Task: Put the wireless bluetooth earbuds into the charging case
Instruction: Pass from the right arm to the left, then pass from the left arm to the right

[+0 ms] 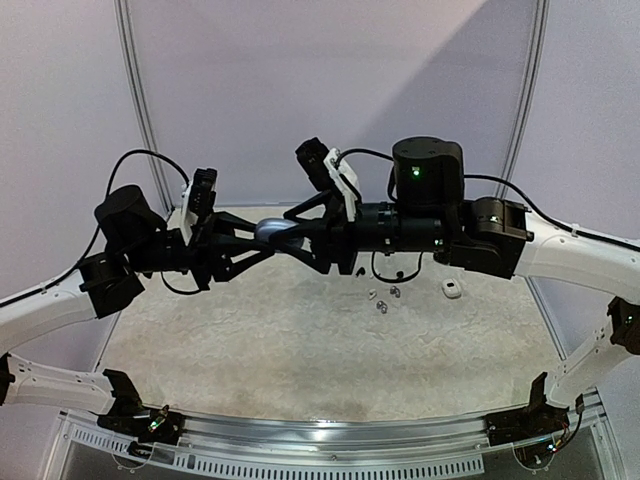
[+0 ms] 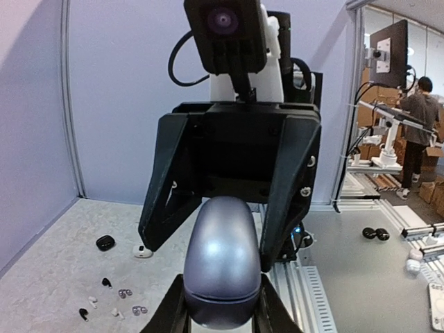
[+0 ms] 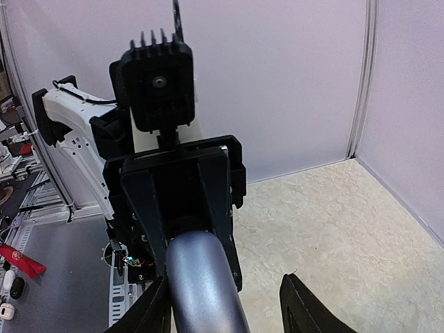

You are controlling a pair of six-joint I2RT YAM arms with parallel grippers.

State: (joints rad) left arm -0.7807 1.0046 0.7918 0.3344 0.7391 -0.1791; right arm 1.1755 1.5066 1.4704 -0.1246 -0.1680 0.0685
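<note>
Grey-blue case [image 3: 201, 277] at bottom centre, smooth and rounded, running away from the lens. Its far end sits clamped between the left gripper's [image 3: 194, 232] black fingers. Right gripper [image 3: 225, 281]: jaws apart, one finger against the case, the other clear of it, with pale mottled table [image 3: 333, 222] showing in the gap. Camera [image 3: 158, 83] sits atop the left gripper, white arm [image 3: 69, 132] behind. Lilac wall [image 3: 277, 69].

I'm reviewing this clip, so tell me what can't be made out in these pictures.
- Top view: the case is mostly hidden by the left pincer and right pincer.
- Top view: the earbuds are too small to count or tell apart.
- Right wrist view: the case's near end is cut off by the bottom edge.
- Left wrist view: the left pincer's finger bases are cut off by the bottom edge.
</note>
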